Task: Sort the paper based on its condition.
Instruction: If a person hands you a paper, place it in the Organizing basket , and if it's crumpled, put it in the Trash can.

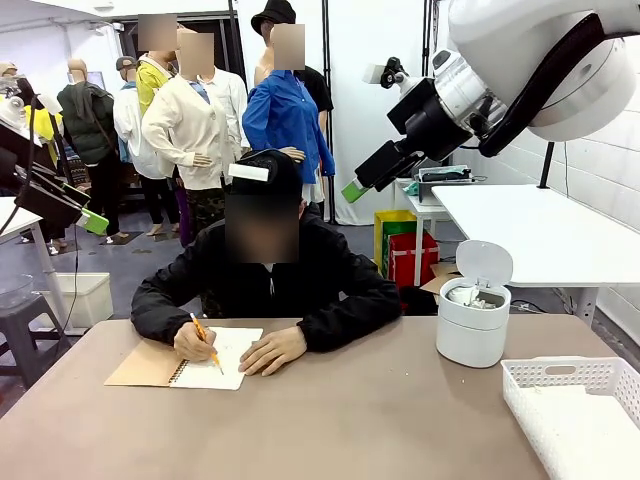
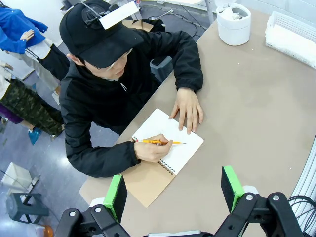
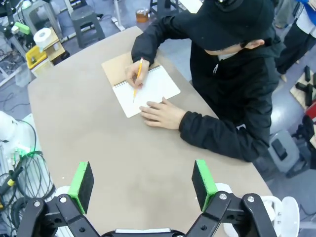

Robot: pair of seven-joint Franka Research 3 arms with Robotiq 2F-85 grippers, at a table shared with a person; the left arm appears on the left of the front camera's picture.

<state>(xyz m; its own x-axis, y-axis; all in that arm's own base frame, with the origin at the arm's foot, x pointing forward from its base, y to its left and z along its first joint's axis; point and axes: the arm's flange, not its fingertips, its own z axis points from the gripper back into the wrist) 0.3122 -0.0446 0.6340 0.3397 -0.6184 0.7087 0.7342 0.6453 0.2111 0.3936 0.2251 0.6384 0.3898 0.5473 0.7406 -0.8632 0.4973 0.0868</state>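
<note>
Wrinkled white paper (image 1: 472, 296) lies inside the small white bin (image 1: 470, 330) at the table's right, its lid tipped up; it also shows in the bin (image 2: 233, 15) in the left wrist view. My left gripper (image 2: 174, 192) hangs open and empty high above the table's near side, below the notebook in its own view. My right gripper (image 3: 143, 185) is also open and empty, high over bare tabletop. In the front view, the right gripper (image 1: 355, 190) is raised at the upper right and the left gripper (image 1: 95, 222) at the left edge.
A person in black sits at the far side, writing with a pencil (image 1: 205, 342) on a spiral notebook (image 1: 225, 355) with a brown cover, the other hand (image 1: 272, 350) resting on the page. A white slatted basket (image 1: 560, 375) stands at the near right corner.
</note>
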